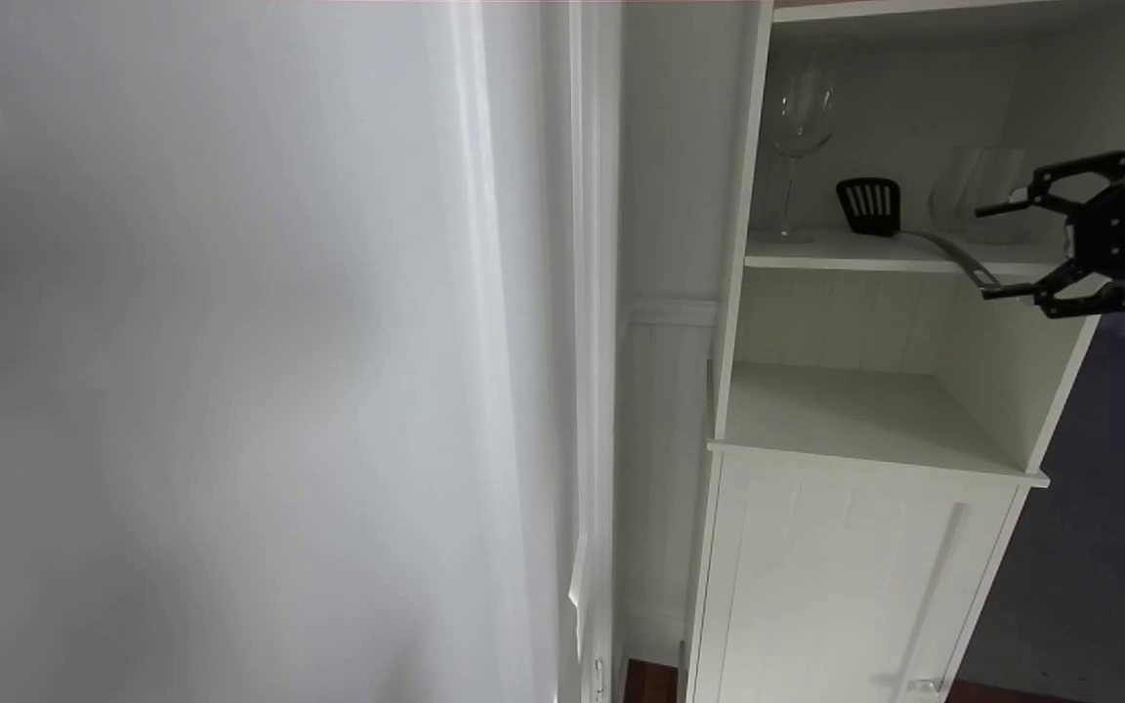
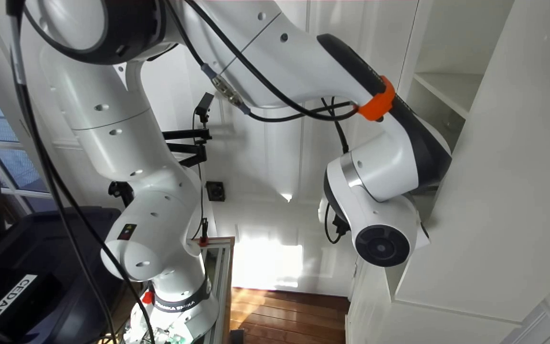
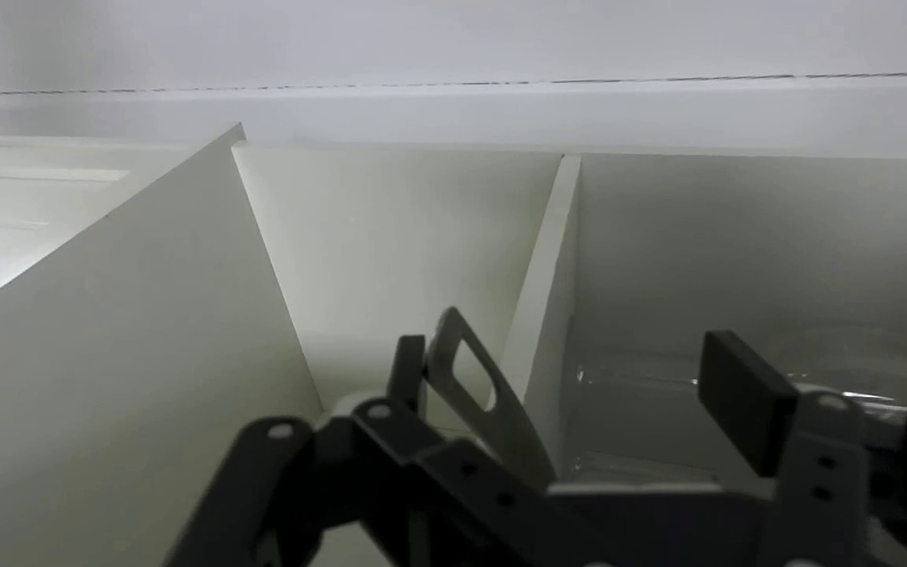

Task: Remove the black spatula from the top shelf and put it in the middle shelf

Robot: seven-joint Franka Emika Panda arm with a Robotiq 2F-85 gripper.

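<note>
The black spatula [image 1: 870,207] rests on the top shelf [image 1: 821,250] in an exterior view. Its slotted head leans upright toward the back, and its grey handle slopes out past the shelf's front edge. In the wrist view the handle [image 3: 505,431] with its slotted end lies between the fingers, close beside the left finger; I cannot tell whether they touch. My gripper [image 1: 1004,250] is wide open in front of the cabinet; it also shows open in the wrist view [image 3: 575,386]. The middle shelf [image 1: 846,415] is the bare white board below; it also shows in the wrist view [image 3: 170,354].
A clear wine glass [image 1: 802,112] stands on the top shelf left of the spatula. Another clear glass [image 1: 982,190] stands behind the gripper. The top shelf's front edge [image 3: 540,276] runs between the two compartments. A white cupboard door [image 1: 836,576] is below. The arm [image 2: 380,167] reaches into the cabinet.
</note>
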